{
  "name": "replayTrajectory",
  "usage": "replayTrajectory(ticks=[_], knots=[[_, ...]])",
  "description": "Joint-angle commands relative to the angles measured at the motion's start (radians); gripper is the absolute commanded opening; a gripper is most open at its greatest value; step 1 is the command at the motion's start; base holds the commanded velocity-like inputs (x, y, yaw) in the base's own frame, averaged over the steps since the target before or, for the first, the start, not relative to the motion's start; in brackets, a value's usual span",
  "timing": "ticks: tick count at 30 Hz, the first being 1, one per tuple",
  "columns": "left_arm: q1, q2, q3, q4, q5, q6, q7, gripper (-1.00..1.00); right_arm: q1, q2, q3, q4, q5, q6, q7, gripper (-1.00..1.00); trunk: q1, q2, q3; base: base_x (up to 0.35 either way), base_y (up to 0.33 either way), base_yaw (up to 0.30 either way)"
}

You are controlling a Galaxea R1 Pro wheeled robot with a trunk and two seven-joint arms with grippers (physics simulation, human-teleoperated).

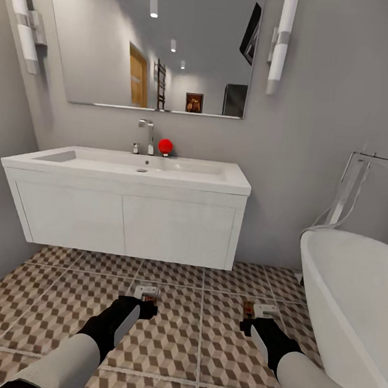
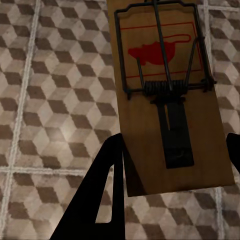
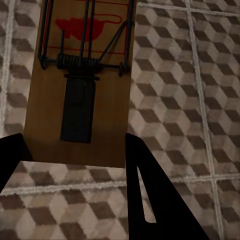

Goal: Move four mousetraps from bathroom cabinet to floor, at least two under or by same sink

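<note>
I hold one mousetrap in each gripper, a little above the bathroom floor (image 1: 191,348). My left gripper (image 1: 146,301) is shut on a mousetrap (image 1: 147,291); the left wrist view shows that mousetrap (image 2: 165,95) as a brown wooden board with a black wire spring and a red mouse mark, clamped by the left gripper (image 2: 172,147) between black fingers (image 2: 100,200). My right gripper (image 1: 254,318) is shut on a second mousetrap (image 1: 264,310), a similar mousetrap (image 3: 82,75) in the right gripper (image 3: 75,147). The white sink (image 1: 131,167) on its wall-hung vanity stands just ahead of both grippers.
A chrome tap (image 1: 146,133) and a red ball (image 1: 165,146) sit on the sink's back edge, below a wall mirror (image 1: 155,42). The white bathtub (image 1: 356,293) with its standing tap (image 1: 352,185) crowds the right arm. A grey wall closes the left side.
</note>
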Motion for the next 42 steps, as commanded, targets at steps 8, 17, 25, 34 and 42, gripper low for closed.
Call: replayTrajectory(ticks=[8,17,25,34,42], knots=[[0.000,0.001,-0.006,-0.001,0.007,0.004,0.008,-1.00,0.000,0.001,-0.005,-0.002,0.006,-0.008,0.000,-1.00,0.003,-0.002,-0.032,0.000,0.000,0.000],[0.000,0.002,-0.004,-0.001,0.008,0.003,0.008,-1.00,0.000,0.001,-0.004,-0.002,0.007,-0.009,0.000,-1.00,0.007,-0.005,-0.067,0.000,0.000,0.000],[0.000,0.002,-0.004,-0.001,0.008,0.002,0.008,-1.00,0.000,0.001,-0.003,-0.002,0.006,-0.007,0.000,-1.00,0.011,-0.006,-0.098,0.000,0.000,0.000],[0.000,0.002,-0.005,0.000,0.008,-0.055,0.009,-1.00,0.000,0.001,-0.003,-0.001,0.008,0.000,0.000,-1.00,0.015,-0.008,-0.133,0.000,0.000,0.000],[0.000,0.004,-0.004,0.035,-0.006,-0.200,0.010,-1.00,0.000,0.001,-0.003,-0.001,0.008,0.001,0.000,-1.00,0.019,-0.010,-0.164,0.000,0.000,0.000]])
